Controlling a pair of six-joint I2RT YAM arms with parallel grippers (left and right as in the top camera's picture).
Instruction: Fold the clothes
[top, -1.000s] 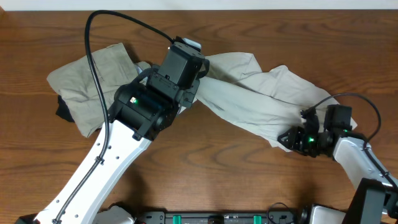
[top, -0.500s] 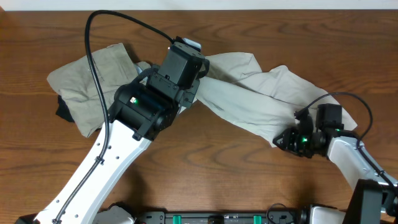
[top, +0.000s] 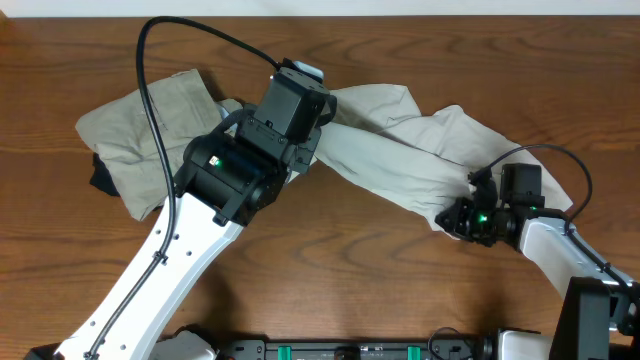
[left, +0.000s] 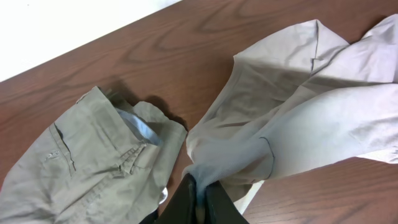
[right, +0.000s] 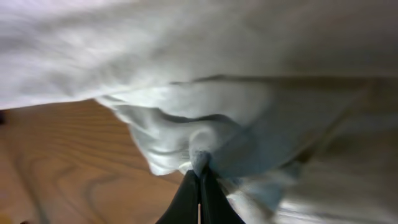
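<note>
Overhead, the right gripper (top: 448, 219) is clenched on the near right end of the cream garment (top: 400, 165). Its wrist view shows a bunched fold nipped between closed fingertips. The left gripper (left: 200, 190) likewise pinches a gathered fold at the garment's far left end. Between them the cloth runs as one long band across the table (top: 350, 290). The khaki garment (top: 150, 120) lies just beside that left end. Each arm holds its own end, so the fold likely turns on that axis.

Brown wooden table (top: 330, 290); white wall (left: 62, 25) beyond it.
</note>
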